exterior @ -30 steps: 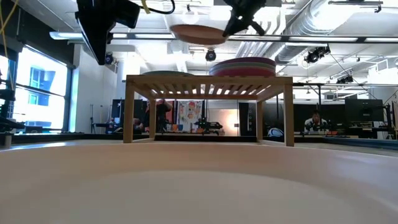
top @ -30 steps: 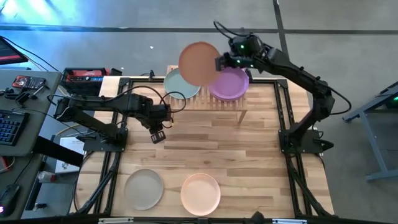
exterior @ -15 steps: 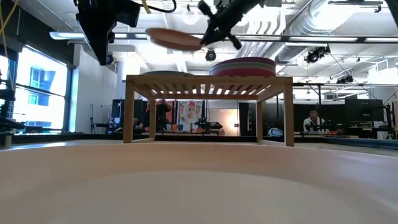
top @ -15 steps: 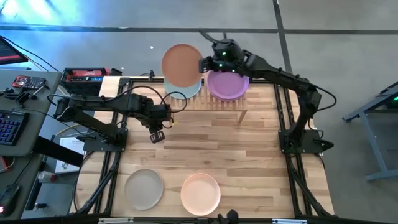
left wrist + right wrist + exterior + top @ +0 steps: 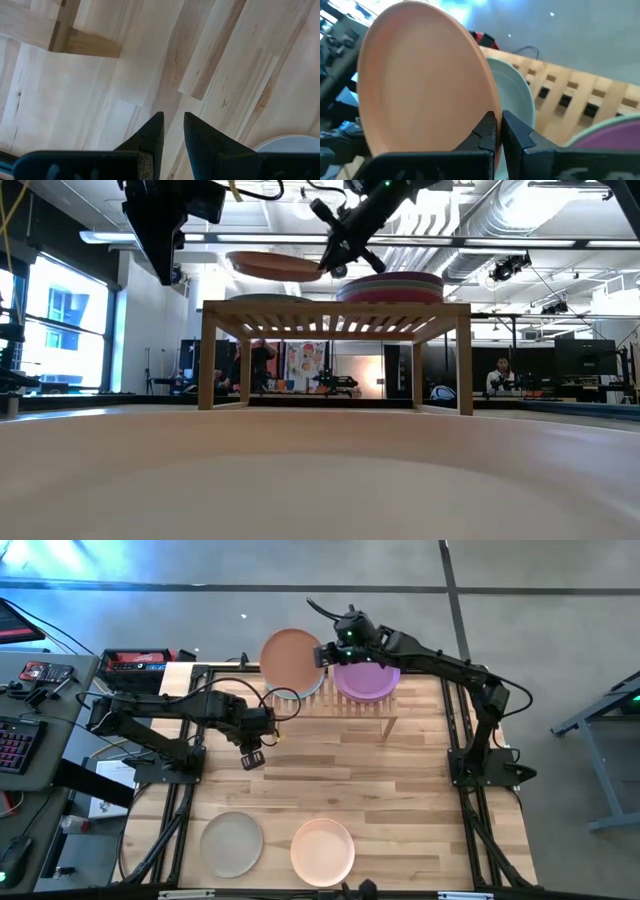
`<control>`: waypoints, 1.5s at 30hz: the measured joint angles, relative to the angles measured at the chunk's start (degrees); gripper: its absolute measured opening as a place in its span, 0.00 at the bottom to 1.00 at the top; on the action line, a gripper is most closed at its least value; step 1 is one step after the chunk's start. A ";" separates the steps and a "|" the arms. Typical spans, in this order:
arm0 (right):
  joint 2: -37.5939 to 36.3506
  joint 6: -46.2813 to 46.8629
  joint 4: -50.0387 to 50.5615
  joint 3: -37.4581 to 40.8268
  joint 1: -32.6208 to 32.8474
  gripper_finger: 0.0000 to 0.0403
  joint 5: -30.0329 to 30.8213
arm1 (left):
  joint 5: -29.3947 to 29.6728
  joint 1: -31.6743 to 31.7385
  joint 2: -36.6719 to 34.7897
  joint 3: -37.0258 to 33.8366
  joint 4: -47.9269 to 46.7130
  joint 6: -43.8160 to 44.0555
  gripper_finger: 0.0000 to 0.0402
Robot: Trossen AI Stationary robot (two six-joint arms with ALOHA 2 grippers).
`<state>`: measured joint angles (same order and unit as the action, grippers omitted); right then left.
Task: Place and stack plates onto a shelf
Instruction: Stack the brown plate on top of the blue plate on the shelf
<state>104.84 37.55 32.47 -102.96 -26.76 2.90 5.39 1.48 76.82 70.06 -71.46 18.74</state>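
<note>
The right end effector (image 5: 325, 653) clamps the rim of a brown plate (image 5: 290, 658), holding it level above the sage plate (image 5: 300, 690) on the shelf (image 5: 360, 705), seemingly to stack it there. A purple-topped stack (image 5: 368, 680) fills the shelf's right half. The left end effector (image 5: 252, 758), fingers nearly together and empty, waits over the tabletop (image 5: 400, 790); two plates (image 5: 232, 843) lie near.

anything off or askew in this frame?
Nothing stands out. The right gripper holds the brown plate by its rim, above the sage plate on the shelf, not yet set down. The left gripper waits over the table.
</note>
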 joint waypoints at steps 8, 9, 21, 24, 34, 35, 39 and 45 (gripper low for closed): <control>0.54 0.02 3.39 0.00 0.17 0.00 -0.01 | -0.02 0.00 0.00 0.00 0.02 -0.09 0.16; 0.73 0.01 3.27 -0.01 0.20 0.00 0.00 | -0.02 0.00 0.00 0.00 0.05 -0.14 0.16; 1.29 -0.33 3.76 -0.02 0.31 0.00 0.27 | -0.04 0.00 0.00 0.00 1.09 0.05 0.16; 1.29 -0.39 3.73 -0.02 0.31 0.00 0.28 | -0.04 0.00 0.00 0.00 1.09 0.06 0.16; 1.29 -0.52 3.73 -0.02 0.31 0.00 0.46 | -0.04 0.00 0.00 0.00 1.09 0.10 0.16; 1.29 -0.93 3.73 -0.02 0.31 0.00 0.46 | -0.04 0.00 0.00 0.00 1.09 0.12 0.16; 1.29 -1.79 3.73 -0.02 0.31 0.00 0.35 | -0.18 0.00 0.00 0.00 1.09 0.14 0.16; 1.29 -1.86 3.71 -0.02 0.31 0.00 1.56 | -0.17 0.00 0.00 0.00 1.09 0.14 0.16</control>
<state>106.13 35.69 36.18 -102.98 -26.46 4.46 5.21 1.48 76.82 70.06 -70.37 18.87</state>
